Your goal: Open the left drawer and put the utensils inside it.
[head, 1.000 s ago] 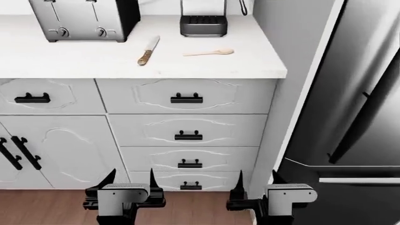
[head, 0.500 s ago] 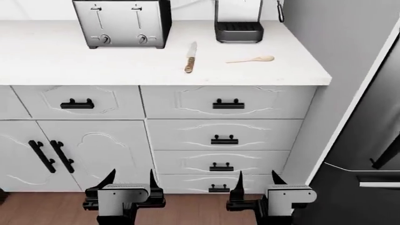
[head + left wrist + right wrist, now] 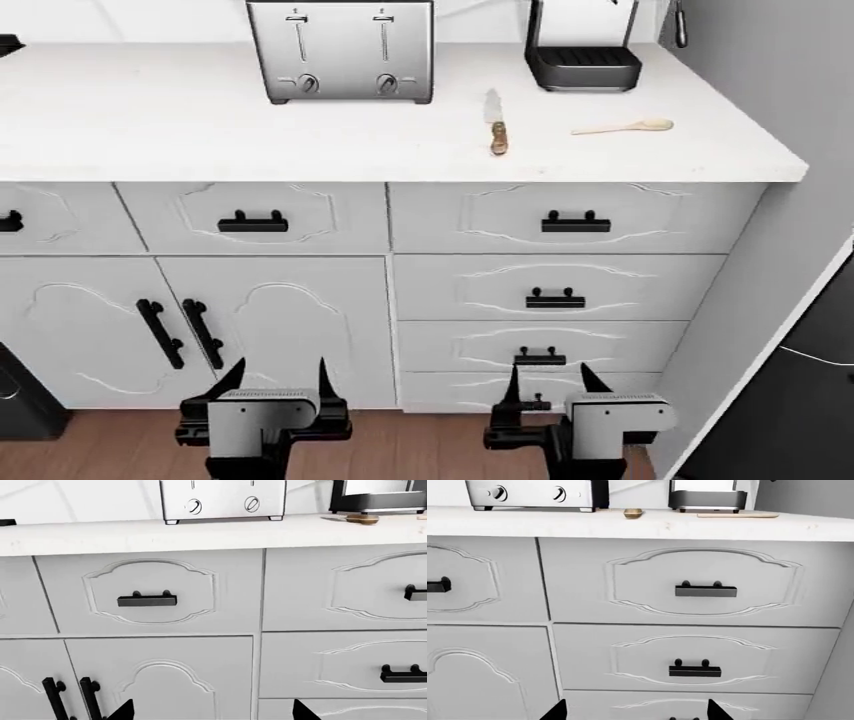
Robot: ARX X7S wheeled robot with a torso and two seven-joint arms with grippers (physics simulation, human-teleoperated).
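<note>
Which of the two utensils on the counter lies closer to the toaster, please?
The knife, with its steel blade and brown handle, lies closer to the toaster; the pale wooden spoon is farther right, by the counter's end.

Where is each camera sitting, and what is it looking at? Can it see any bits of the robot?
Head view: high on the robot, looking down at the counter, toaster, knife, spoon; both pincers show, left pincer, right pincer.
Left wrist view: low, facing the left drawer; only fingertips show.
Right wrist view: low, facing the stacked drawers; fingertips show.
All three share the toaster.
</note>
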